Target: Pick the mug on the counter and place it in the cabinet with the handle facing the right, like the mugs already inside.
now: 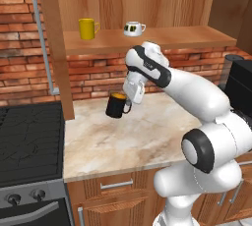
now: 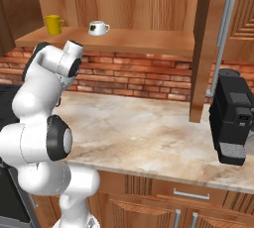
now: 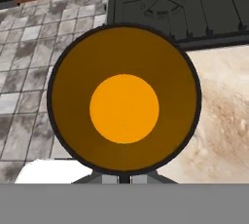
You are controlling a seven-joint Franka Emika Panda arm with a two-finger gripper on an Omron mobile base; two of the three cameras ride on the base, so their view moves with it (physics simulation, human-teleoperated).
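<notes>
A small black mug point(image 1: 116, 105) with a yellow-orange inside hangs tilted in the air just above the beige marbled counter point(image 1: 118, 141), its loop handle point(image 1: 127, 107) turned toward the white robot arm. The gripper point(image 1: 129, 103) is clamped shut on the mug at its handle side, and the hand view looks straight down into its round orange interior. Above, on the plank shelf of the brown wooden cabinet point(image 1: 162, 38), a yellow mug point(image 1: 87, 28) and a white mug with dark marks point(image 1: 132, 28) stand apart.

Black mug point(image 1: 116, 106) with orange inside, beige marbled counter point(image 1: 123, 141), brown wood-grain cabinet point(image 1: 162, 4), yellow mug point(image 1: 87, 28).
</notes>
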